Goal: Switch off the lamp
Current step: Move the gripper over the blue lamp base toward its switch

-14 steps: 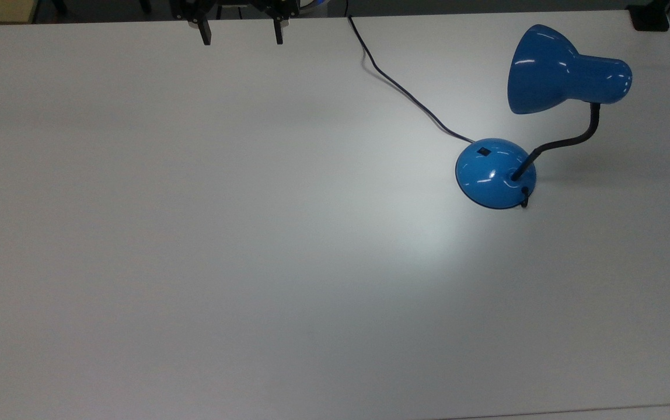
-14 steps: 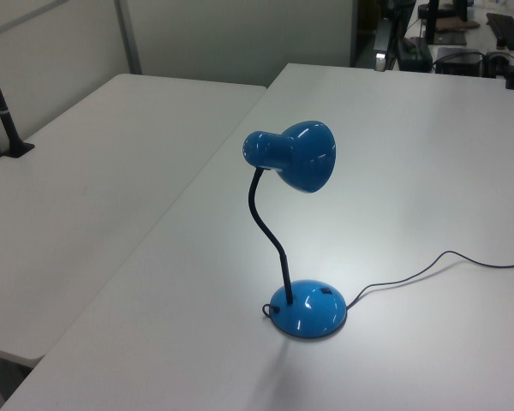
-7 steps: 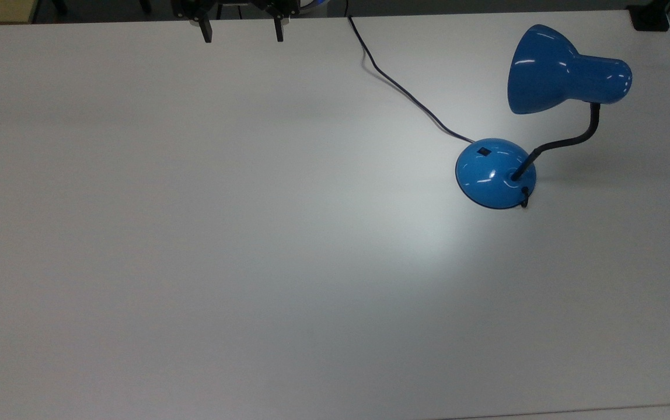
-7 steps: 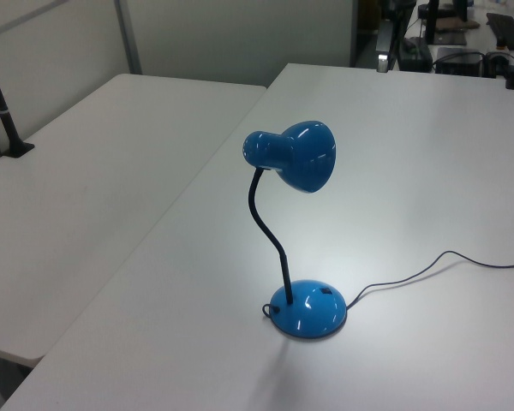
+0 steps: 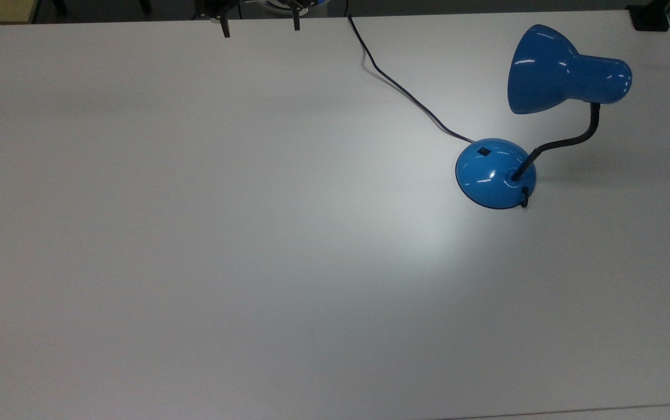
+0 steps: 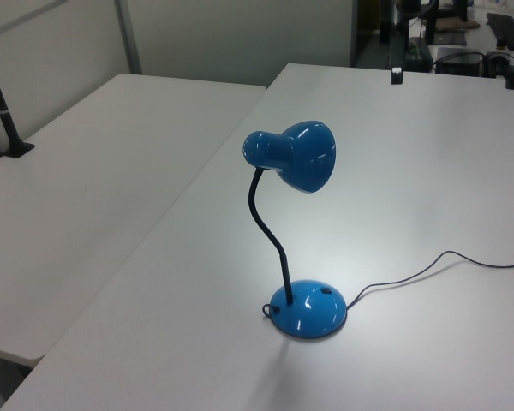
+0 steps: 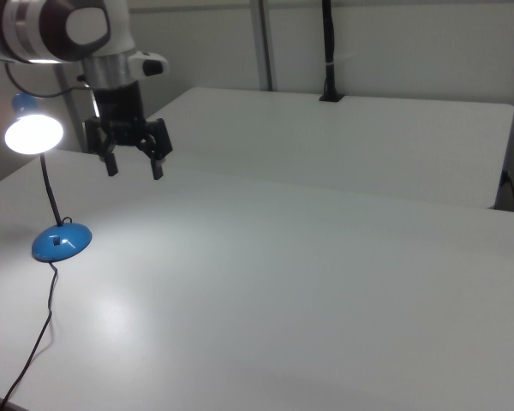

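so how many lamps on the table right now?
1. A glossy blue desk lamp with a bell-shaped shade stands near the top view's right edge on the white table, lit, with its black cord trailing toward the far edge. The gripper hovers apart from it, fingers spread.

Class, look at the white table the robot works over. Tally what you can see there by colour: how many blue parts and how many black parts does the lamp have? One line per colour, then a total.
Blue: 2, the shade and the base.
Black: 3, the neck, the cord and the switch.
Total: 5 parts, all of one lamp.
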Available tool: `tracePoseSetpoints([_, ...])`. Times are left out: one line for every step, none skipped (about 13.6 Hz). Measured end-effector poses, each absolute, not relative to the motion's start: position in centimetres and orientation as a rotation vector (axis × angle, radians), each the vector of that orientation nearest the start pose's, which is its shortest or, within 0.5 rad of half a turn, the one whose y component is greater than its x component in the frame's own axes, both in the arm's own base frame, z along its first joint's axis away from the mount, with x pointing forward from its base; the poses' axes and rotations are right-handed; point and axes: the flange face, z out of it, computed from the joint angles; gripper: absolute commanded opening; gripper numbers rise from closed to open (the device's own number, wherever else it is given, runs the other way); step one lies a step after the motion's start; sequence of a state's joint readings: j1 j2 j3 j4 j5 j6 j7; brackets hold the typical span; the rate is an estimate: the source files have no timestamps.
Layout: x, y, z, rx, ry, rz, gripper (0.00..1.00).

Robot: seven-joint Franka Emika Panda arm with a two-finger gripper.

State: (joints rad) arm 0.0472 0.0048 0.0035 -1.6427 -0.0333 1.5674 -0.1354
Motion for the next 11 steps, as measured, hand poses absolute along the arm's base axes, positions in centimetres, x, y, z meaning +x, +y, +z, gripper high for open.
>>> tracePoseSetpoints([54.9, 4.0, 58.4, -3.166, -0.348, 0.175, 0.94])
tracePoseSetpoints([54.6, 6.4, 57.6, -3.169, -0.411, 0.226, 0.85])
tracePoseSetpoints([54.5, 8.0, 56.8, -3.172, -0.423, 0.249, 0.75])
tracePoseSetpoints([54.5, 9.4, 55.9, -3.175, -0.423, 0.274, 0.58])
tracePoseSetpoints([54.4, 10.7, 55.0, -3.177, -0.429, 0.302, 0.41])
tracePoseSetpoints([54.4, 12.0, 54.0, -3.178, -0.432, 0.329, 0.24])
tracePoseSetpoints([54.3, 13.2, 53.1, -3.177, -0.409, 0.352, 0.09])
tracePoseSetpoints([54.3, 14.5, 52.4, -3.174, -0.359, 0.364, 0.00])
tracePoseSetpoints([54.4, 15.8, 51.8, -3.174, -0.283, 0.356, 0.00])
tracePoseSetpoints([54.4, 17.2, 51.2, -3.178, -0.201, 0.335, 0.00])
tracePoseSetpoints([54.5, 18.5, 50.4, -3.181, -0.129, 0.309, 0.00])
